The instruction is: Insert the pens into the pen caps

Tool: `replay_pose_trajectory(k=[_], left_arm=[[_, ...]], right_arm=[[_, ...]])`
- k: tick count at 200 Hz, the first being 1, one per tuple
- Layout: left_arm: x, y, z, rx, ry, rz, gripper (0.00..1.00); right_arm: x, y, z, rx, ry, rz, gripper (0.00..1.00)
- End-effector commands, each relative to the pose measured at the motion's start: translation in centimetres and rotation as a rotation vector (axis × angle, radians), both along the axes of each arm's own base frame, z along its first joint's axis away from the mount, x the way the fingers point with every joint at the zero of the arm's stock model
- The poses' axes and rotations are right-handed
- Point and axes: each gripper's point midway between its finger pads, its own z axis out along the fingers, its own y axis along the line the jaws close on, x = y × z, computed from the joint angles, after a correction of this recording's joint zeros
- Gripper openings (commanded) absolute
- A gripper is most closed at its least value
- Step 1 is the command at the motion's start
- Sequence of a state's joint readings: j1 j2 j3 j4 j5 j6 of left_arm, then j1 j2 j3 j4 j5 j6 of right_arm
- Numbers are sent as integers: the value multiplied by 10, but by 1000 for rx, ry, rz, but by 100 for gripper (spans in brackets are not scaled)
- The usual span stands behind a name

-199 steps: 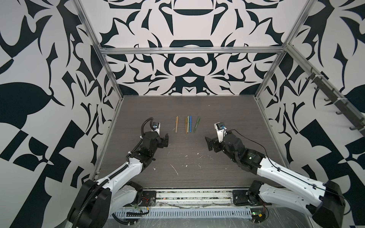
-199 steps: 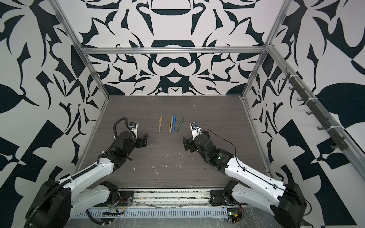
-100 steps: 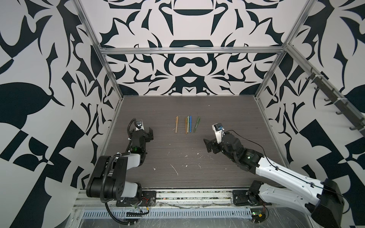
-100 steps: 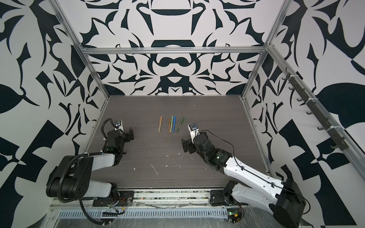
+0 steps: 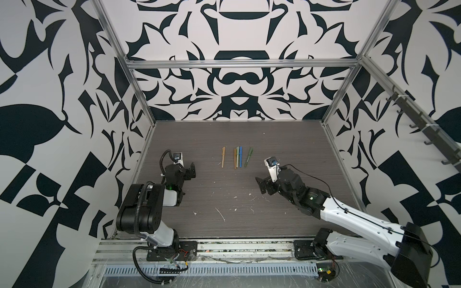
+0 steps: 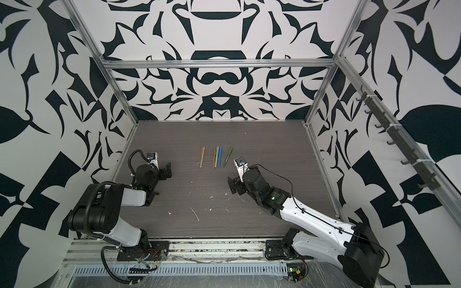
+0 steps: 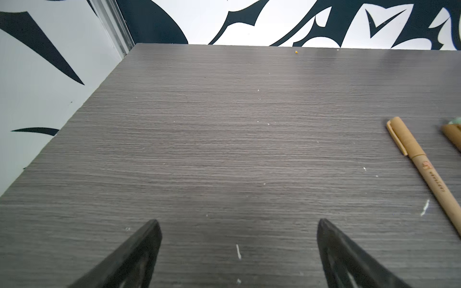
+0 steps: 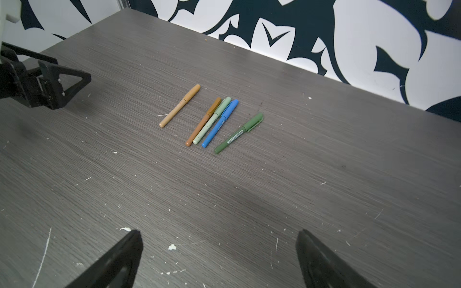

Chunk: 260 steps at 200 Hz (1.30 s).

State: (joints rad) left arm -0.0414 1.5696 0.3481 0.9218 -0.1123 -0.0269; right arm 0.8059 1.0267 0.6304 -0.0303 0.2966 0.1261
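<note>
Several pens lie side by side in a row at the table's middle in both top views, each with its cap on. From left to right they are the tan pen (image 5: 223, 157), the orange-brown pen (image 5: 235, 159), the pale green pen (image 8: 212, 121), the blue pen (image 8: 219, 124) and the dark green pen (image 5: 249, 157). The tan pen cap (image 7: 399, 137) sits seated on its tan pen (image 7: 432, 182). My left gripper (image 5: 190, 172) hovers open and empty left of the row. My right gripper (image 5: 259, 185) is open and empty, nearer than the row and to its right.
White scratch marks and crumbs (image 5: 220, 214) dot the near half of the grey wood-grain table (image 5: 287, 139). Patterned walls with metal frame posts (image 5: 334, 107) close the table on three sides. The left arm's folded elbow (image 5: 142, 212) stands over the near left corner.
The left arm has folded back, and its gripper has moved left, away from the pens. The right gripper has shifted slightly left. Both stay open.
</note>
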Motion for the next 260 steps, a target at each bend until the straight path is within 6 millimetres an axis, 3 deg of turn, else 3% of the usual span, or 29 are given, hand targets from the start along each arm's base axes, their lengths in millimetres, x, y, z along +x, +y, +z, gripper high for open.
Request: replay_pose_trajectory(k=[1,50,77,100,114,150,201,216,235,260], left_arm=[[6,-5,11,-6,-34,-27,99],[6,-5,11,-5,-34,-27,99],[6,-5,12,-6,-34,-27,99],[6,-5,12,-6,-35,-27,99],[6,-5,12,-6,-35,-27,99],[6,-5,11,-6,-34,-27,99],[6,-5,11,-6,-34,-27,99],[6,-5,11,-6,-34,-28,99],[6,-5,11,-5,-34,-27,99],[6,-5,11,-6,-34,-27,99]], right_arm=[[19,-26,5,-57,-113,-97,99],[58,-104,-13,1,-171,-367,99],[69,-127,-21,16,-212,-390,100],[75,-136,-22,-134,-270,-366,100],[81,-155,-30,-70,-268,-435,100],[83,-159,-64,-78,-261,-403,100],[85,-165,-87,-68,-346,-397,100],[87,-180,-85,-70,-338,-491,100],[104,-193,-93,-98,-240,-566,100],[115,-214,-100,-12,-142,-612,100]])
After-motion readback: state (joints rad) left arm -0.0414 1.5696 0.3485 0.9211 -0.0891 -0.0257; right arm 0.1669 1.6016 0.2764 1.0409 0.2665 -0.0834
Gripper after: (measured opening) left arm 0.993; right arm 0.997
